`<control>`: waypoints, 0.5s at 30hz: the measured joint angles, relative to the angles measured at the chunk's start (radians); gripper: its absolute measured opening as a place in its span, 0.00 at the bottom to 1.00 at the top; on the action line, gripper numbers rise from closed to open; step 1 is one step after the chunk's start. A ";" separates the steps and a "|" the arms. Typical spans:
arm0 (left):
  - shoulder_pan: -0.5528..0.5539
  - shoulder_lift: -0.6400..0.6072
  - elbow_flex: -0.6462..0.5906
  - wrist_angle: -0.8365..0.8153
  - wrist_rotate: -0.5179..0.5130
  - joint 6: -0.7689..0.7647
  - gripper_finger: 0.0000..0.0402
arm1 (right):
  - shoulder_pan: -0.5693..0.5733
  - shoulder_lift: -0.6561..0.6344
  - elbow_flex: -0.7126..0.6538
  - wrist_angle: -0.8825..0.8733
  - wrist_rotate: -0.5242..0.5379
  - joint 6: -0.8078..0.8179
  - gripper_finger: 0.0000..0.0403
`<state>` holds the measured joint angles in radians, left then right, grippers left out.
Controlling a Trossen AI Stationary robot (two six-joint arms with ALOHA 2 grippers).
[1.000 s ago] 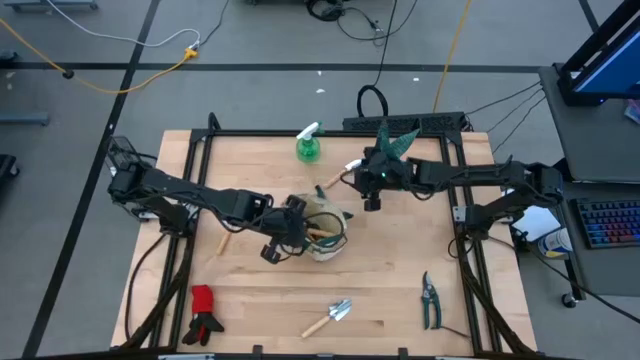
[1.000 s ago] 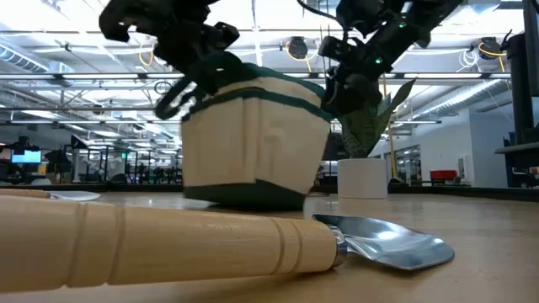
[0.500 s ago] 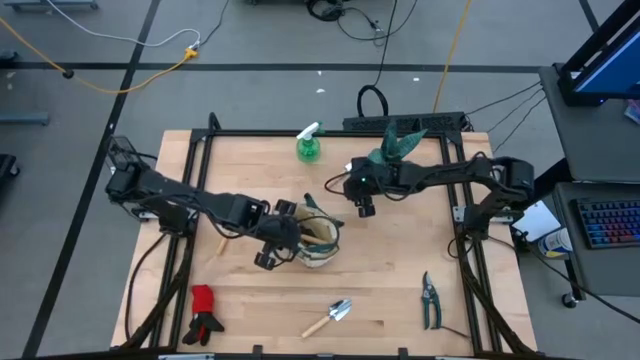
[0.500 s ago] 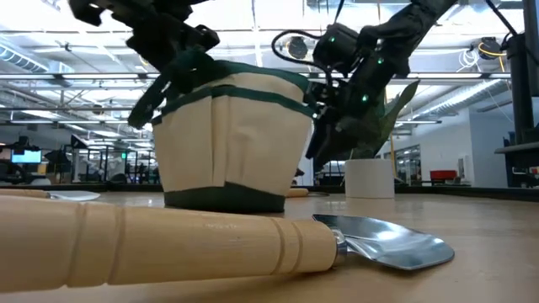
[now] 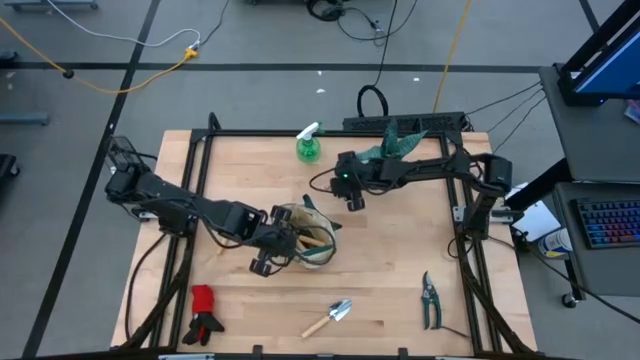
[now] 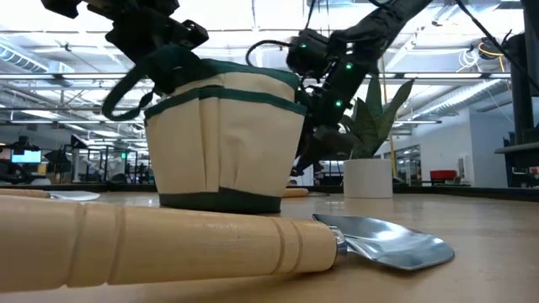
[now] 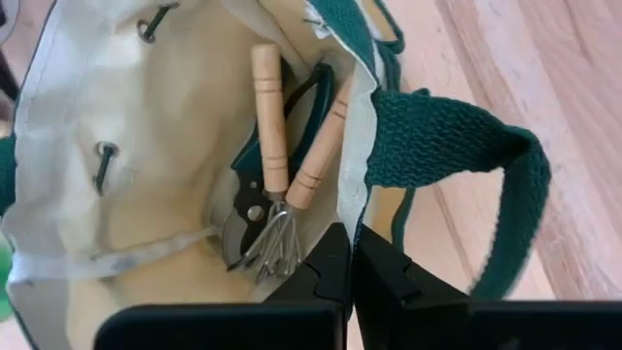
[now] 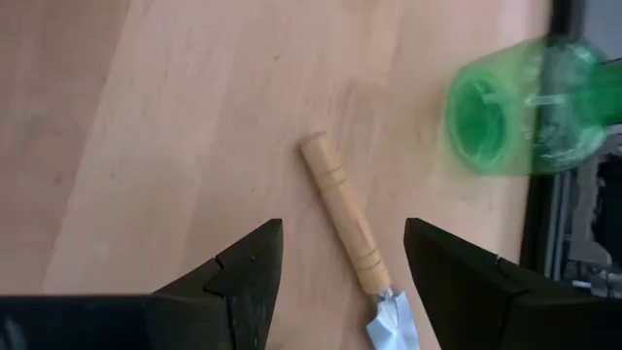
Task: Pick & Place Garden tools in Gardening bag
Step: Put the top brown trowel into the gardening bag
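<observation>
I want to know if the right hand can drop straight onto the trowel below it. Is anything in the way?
Nothing visible. The right hand hangs open above the wooden-handled trowel, which lies alone on bare table. The green spray bottle stands off to one side, apart from it.

Two slim black jointed arms, looped with black cables; the right arm (image 5: 420,172) shows a small green light near its wrist.

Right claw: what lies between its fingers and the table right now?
In the right wrist view, the open right claw hovers over a wooden-handled trowel lying on the bare table. Nothing else sits between; the spray bottle is off to one side.
</observation>
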<state>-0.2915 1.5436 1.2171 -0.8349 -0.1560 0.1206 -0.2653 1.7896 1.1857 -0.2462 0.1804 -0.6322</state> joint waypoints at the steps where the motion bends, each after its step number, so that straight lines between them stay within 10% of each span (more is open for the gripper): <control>1: 0.000 0.000 0.000 -0.001 -0.002 -0.001 0.02 | 0.000 0.013 0.017 -0.023 -0.001 -0.004 0.52; 15: 0.000 0.000 0.000 -0.002 -0.003 0.007 0.04 | -0.013 0.136 0.116 -0.092 -0.001 -0.014 0.52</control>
<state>-0.2916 1.5436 1.2171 -0.8366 -0.1594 0.1280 -0.2786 1.9252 1.3014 -0.3377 0.1795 -0.6466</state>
